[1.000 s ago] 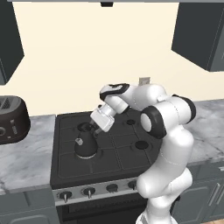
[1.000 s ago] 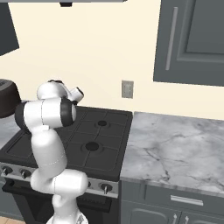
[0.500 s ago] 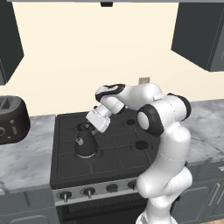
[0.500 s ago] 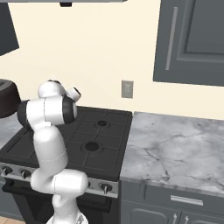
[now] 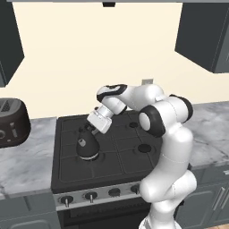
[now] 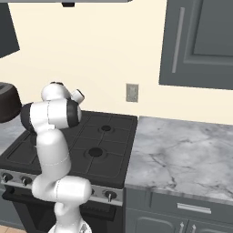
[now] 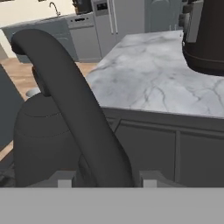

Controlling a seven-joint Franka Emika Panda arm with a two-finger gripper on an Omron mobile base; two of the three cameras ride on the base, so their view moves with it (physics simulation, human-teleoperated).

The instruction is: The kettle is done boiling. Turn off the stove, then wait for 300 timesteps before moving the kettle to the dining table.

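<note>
Left base view: kettle [image 5: 87, 145] on stove [image 5: 107, 154], left burner, gripper [image 5: 91, 130] at its handle, toaster [image 5: 12, 121] far left; right base view: stove [image 6: 73, 150] left of marble worktop [image 6: 182, 152]; hand view: fingertips [image 7: 65, 180] either side of handle [image 7: 78, 109], clamping unclear; no legible writing.

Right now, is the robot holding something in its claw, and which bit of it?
The gripper has its fingers on either side of the kettle's arched loop handle. Whether they already pinch it firmly cannot be told.
</note>
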